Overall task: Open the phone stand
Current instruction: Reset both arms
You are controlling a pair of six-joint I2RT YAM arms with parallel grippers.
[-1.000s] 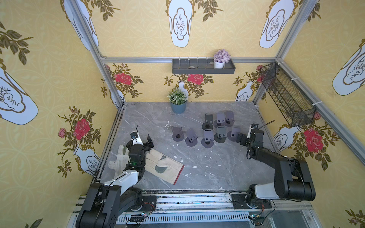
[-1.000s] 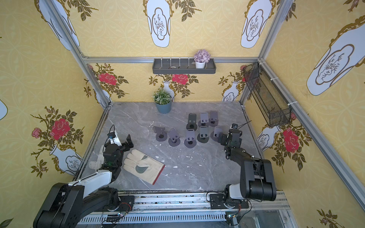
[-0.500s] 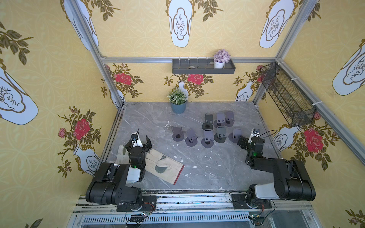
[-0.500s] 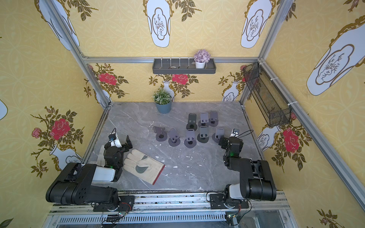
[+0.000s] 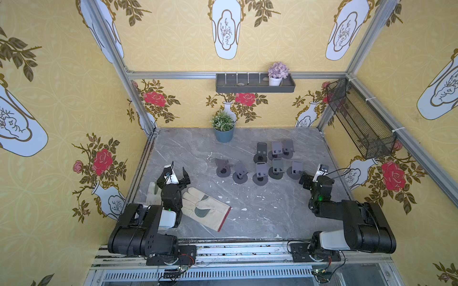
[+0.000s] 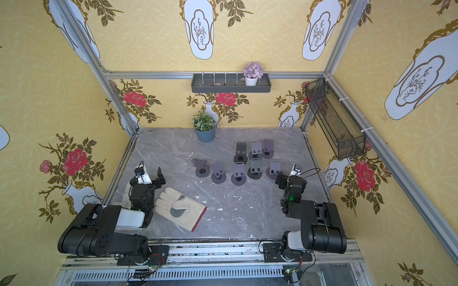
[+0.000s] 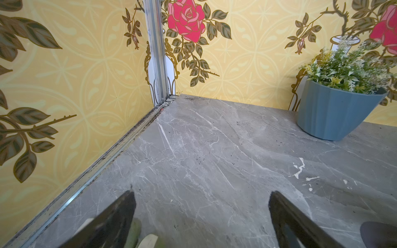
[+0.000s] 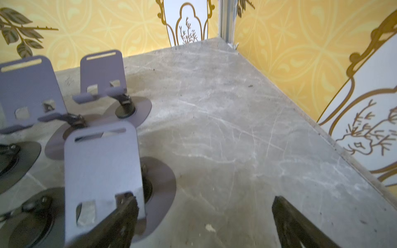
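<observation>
Several grey phone stands sit right of the table's middle, each with its plate tilted up over a round base. The nearest stand (image 5: 296, 169) (image 6: 274, 169) (image 8: 101, 167) is just in front of my right gripper (image 5: 314, 177) (image 6: 290, 178) (image 8: 205, 199). That gripper is open and holds nothing; one finger (image 8: 120, 216) overlaps the stand's lower lip in the right wrist view. My left gripper (image 5: 173, 174) (image 6: 148, 177) (image 7: 202, 194) is open over bare marble at the front left, far from the stands.
A cream work glove (image 5: 205, 208) lies beside the left arm. A second glove (image 5: 151, 189) lies partly under that arm. A blue plant pot (image 5: 224, 132) (image 7: 335, 113) stands at the back. A wire basket (image 5: 359, 121) hangs on the right wall and a shelf (image 5: 255, 85) on the back wall.
Both grippers have barely moved. The right gripper has drawn back a little from the stands. Both grippers stayed open.
</observation>
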